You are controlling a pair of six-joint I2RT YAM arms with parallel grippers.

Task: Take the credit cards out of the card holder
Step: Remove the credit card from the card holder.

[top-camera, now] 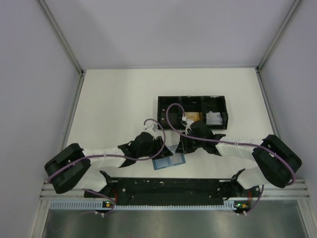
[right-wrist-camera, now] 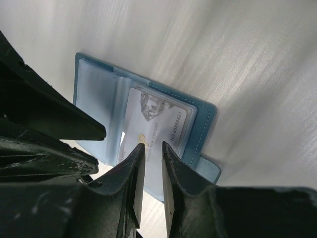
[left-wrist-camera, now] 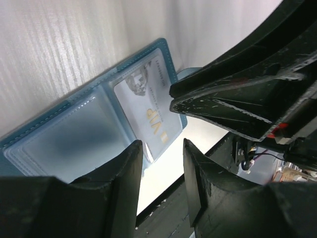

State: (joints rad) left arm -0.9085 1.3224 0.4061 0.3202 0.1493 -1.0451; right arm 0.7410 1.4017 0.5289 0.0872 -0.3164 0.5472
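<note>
The card holder [top-camera: 168,161] lies open on the table between my two grippers, teal outside with pale blue clear sleeves inside [left-wrist-camera: 74,134] [right-wrist-camera: 96,104]. One leaf holds a pale silver-white credit card [left-wrist-camera: 146,104] [right-wrist-camera: 161,124] with a diamond picture and gold lettering. My left gripper [top-camera: 159,148] [left-wrist-camera: 161,153] hovers open at the holder's near edge, nothing between its fingers. My right gripper [top-camera: 182,147] [right-wrist-camera: 151,148] stands just over that card's lower edge, jaws a narrow gap apart with nothing in the gap. An orange-gold card [top-camera: 193,117] lies in the black tray.
The long black three-compartment tray [top-camera: 168,106] sits just behind the grippers, a white paper wad [top-camera: 214,118] in its right compartment. The two grippers are very close together; the right one's body [left-wrist-camera: 237,99] fills the left wrist view's upper right. The arms' black base rail [top-camera: 168,186] lies close in front.
</note>
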